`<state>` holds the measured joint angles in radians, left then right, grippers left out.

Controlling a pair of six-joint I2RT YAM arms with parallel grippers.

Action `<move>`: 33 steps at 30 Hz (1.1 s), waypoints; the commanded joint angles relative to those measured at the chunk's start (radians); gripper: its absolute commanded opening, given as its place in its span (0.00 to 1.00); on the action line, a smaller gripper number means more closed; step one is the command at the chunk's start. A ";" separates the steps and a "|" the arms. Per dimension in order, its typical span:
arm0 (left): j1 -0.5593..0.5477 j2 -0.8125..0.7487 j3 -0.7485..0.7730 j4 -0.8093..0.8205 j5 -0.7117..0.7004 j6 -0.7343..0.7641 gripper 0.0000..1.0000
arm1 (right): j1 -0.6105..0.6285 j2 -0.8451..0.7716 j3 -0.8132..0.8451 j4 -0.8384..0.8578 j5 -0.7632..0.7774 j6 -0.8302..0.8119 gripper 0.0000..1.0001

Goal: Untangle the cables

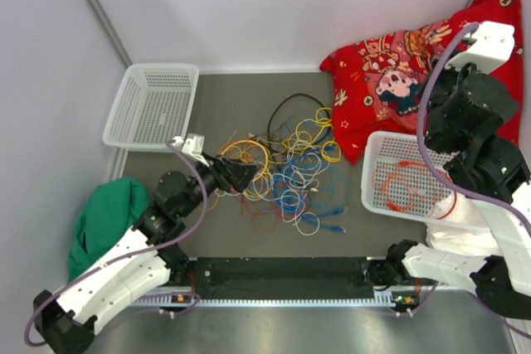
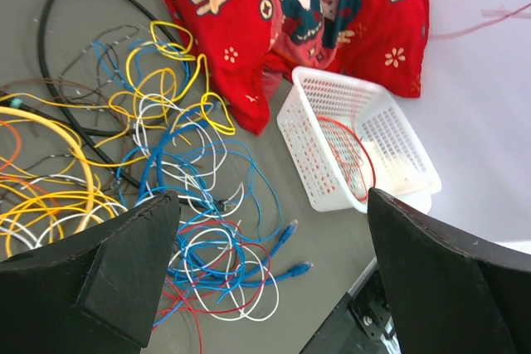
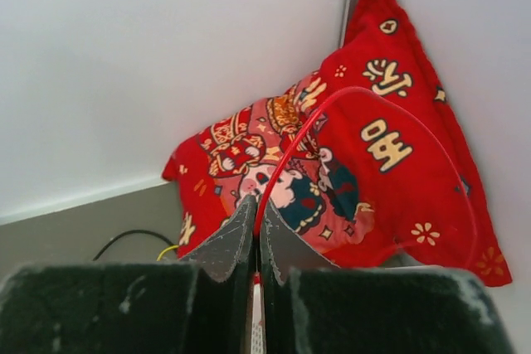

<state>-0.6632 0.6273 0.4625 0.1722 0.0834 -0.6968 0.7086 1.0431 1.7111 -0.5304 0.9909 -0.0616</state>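
We found the cables [image 1: 290,176] lying in a loose tangle at the middle of the grey table [image 1: 241,101], with yellow, blue, white, red and orange loops crossing one another and one black wire arching out at the far side. The left gripper [image 1: 249,173] was held well above the near left edge of that heap, and in its wrist view its fingers [image 2: 124,271] stood spread wide apart with nothing between them, the blue and white strands of the cables [image 2: 191,205] visible on the table beyond. The right gripper [image 3: 257,209] was raised above the white basket [image 1: 373,196] on the right, with its fingers pressed together on a thin red cable [image 3: 286,163] that rose from between them and curved over in front of the red cushion [image 3: 390,163]. A red coil [image 1: 402,184] lay inside that basket, though we could not tell whether it was the same wire. A second white basket [image 1: 158,68] stood at the far left corner, well apart from the tangle. A green cloth [image 1: 108,217] lay bunched beside the left arm.
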 commanded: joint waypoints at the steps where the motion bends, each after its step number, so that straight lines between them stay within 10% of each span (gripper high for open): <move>1: -0.004 -0.040 -0.021 -0.051 -0.065 0.017 0.99 | -0.093 -0.009 -0.028 -0.034 -0.057 0.084 0.00; 23: -0.004 -0.047 -0.059 -0.091 -0.050 -0.055 0.99 | -0.480 -0.072 -0.627 -0.143 -0.409 0.597 0.00; 28: -0.004 -0.043 -0.065 -0.080 -0.056 -0.058 0.99 | -0.479 -0.118 -0.607 -0.091 -0.642 0.560 0.68; 33: -0.004 -0.011 -0.055 -0.060 -0.047 -0.058 0.99 | -0.404 -0.132 -0.558 -0.097 -0.738 0.543 0.80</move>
<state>-0.6632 0.5980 0.4038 0.0662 0.0357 -0.7517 0.2504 0.9390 1.0828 -0.6754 0.3786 0.4831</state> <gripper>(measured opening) 0.987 0.786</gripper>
